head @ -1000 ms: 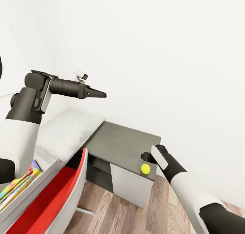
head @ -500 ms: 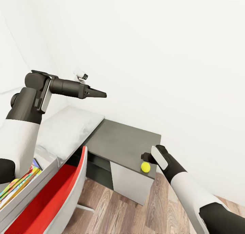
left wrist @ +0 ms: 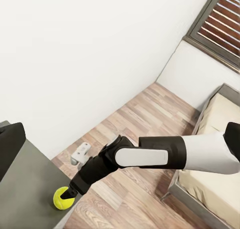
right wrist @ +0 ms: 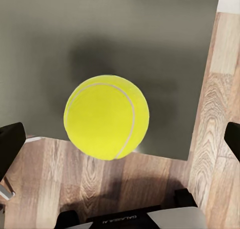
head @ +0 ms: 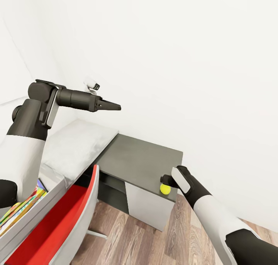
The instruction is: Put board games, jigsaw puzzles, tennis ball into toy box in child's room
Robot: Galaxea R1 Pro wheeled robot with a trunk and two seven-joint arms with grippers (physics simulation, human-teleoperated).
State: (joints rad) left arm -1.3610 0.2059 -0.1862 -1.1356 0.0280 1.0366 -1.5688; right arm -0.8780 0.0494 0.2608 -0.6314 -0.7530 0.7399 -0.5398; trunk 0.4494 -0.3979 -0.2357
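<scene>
Plainly, the risk sat closest to the robot: the right gripper [right wrist: 120, 139] hung over the tennis ball [right wrist: 106, 117] with its dark fingers [right wrist: 11, 144] spread wide to either side and apart from it, and the ball lay at the tabletop's near right corner, just beside the edge above the wood-plank floor [head: 146, 238]. A round, fuzzy ball of that sort would probably roll at the lightest knock, so a finger landing off-centre, or a squeeze made too high on its curve, could squirt it over the edge and onto the planks. The table [head: 139, 161] looked matte, flat and hard there, dark grey from end to end, which would do little to stop a roll. Nearer the left, the toy box [head: 46, 197] showed a smooth grey wall, with bright printed covers inside, beside the glossy red chair [head: 58, 226]. Farther off, the left gripper [head: 116, 108] was raised above the table's far edge toward the bare white wall [head: 185, 64], its tapered fingers spread wide around nothing.
</scene>
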